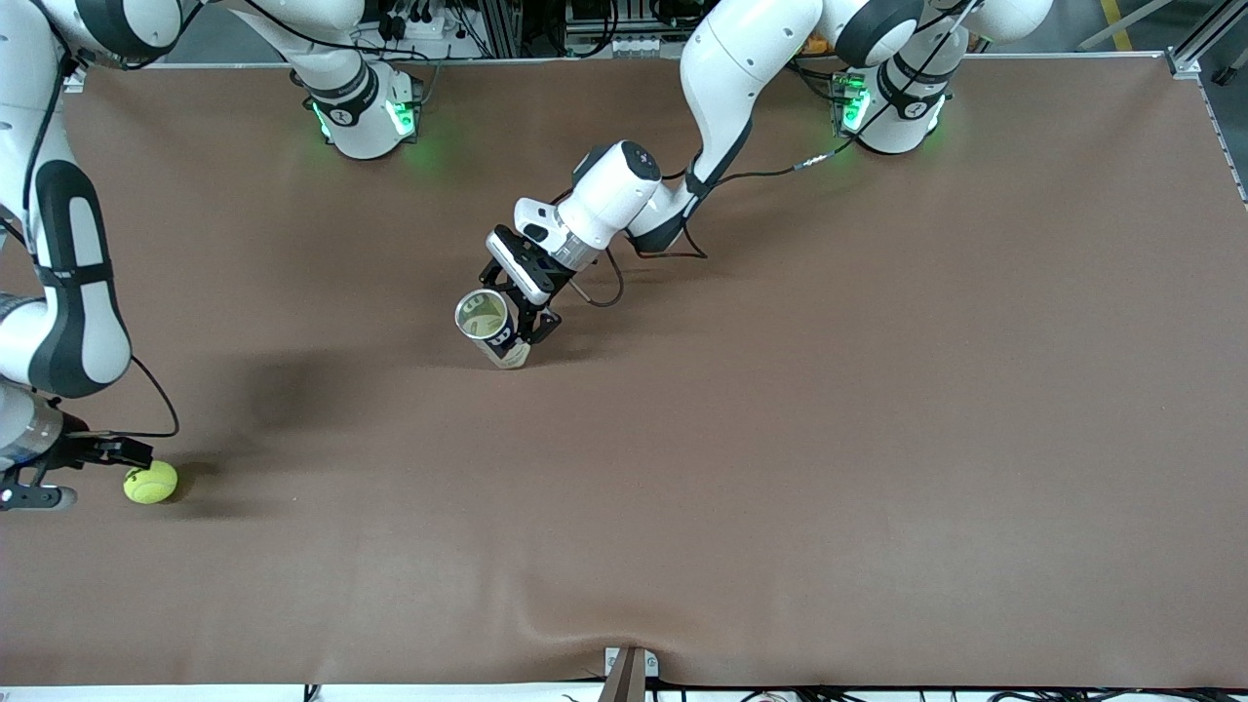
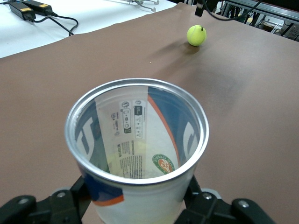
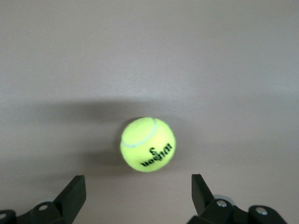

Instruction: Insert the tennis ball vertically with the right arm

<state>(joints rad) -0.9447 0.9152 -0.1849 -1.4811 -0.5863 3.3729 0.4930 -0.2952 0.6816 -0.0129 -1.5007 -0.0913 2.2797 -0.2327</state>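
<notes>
The ball (image 1: 150, 482) lies on the table (image 1: 780, 439) at the right arm's end, near the front camera. The right tool (image 3: 135, 193) is spread wide, the ball just ahead of its fingertips, untouched. The left tool (image 1: 527, 314) grips an upright open can (image 1: 492, 329) mid-table.

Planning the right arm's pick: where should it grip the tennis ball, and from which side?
Across its widest middle, from straight above. The tennis ball is round and rests free on the table, and the open right gripper is already spread wider than it.
</notes>
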